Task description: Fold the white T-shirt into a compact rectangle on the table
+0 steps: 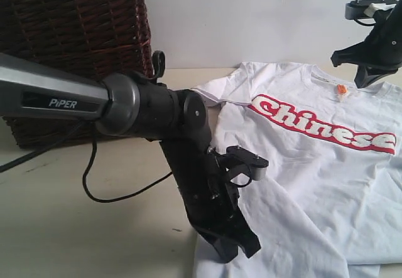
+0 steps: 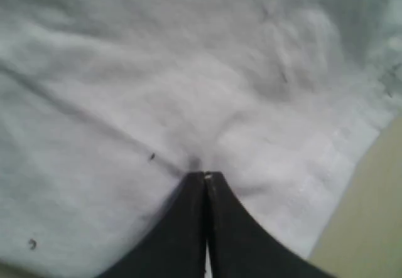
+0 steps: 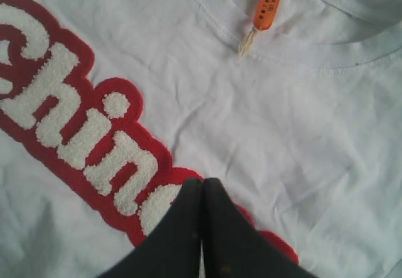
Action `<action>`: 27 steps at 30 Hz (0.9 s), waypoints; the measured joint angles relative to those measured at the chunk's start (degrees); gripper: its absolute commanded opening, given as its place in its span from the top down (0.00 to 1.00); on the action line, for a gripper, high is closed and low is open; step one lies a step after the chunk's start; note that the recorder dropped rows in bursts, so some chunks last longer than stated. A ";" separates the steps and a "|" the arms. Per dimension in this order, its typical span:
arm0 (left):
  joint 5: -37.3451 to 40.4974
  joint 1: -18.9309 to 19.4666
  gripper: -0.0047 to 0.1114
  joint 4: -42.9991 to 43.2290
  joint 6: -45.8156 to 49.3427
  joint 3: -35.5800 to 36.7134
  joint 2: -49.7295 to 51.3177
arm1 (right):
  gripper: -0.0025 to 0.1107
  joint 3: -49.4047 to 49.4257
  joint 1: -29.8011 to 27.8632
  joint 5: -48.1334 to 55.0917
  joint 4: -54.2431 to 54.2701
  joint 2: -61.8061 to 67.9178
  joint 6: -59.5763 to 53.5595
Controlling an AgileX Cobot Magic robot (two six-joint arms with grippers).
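Both grippers are closed right down, jaws pressed flat together. The left gripper (image 2: 206, 176) has its tips on the cloth close to the near left edge of the white T-shirt (image 1: 314, 184). Creases run in toward the tips, but I cannot tell whether a pinch of fabric is caught there. The right gripper (image 3: 201, 182) hangs over the red-edged lettering (image 1: 323, 124), on the near side of the collar and its orange tag (image 3: 269, 2), with nothing in it. The shirt lies spread face up on the right half of the table (image 1: 75, 228), and the wicker basket (image 1: 75, 39) stands far left, well apart from it. A clean first fold probably calls for each set of jaws to open and bite both layers at an edge: the left at the hem corner, the right at the shoulder on the same side. Both should then lift low and travel together so the cloth does not drag or bunch. The left arm reaches in from the left past the basket, bends sharply and pitches steeply down onto the shirt. The right arm comes in high from the far right, its wrist pointing downward.
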 measured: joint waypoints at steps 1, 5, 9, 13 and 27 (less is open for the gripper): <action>0.10 0.00 0.96 1.28 -1.64 0.24 -0.14 | 0.98 0.00 0.00 0.11 0.00 0.00 0.00; 0.35 1.13 0.96 4.85 -7.06 2.17 -1.19 | 0.98 0.00 0.00 0.11 0.15 0.00 0.00; 2.93 3.72 0.96 9.63 -11.92 2.86 -1.48 | 0.98 0.00 0.00 0.11 0.15 0.00 0.00; 5.73 7.72 0.96 15.54 -16.58 3.61 -2.00 | 0.98 0.00 0.00 -0.02 0.24 0.00 0.00; 4.28 23.53 0.96 29.72 -26.47 5.24 -4.94 | 0.98 0.00 0.00 0.20 1.51 0.00 0.00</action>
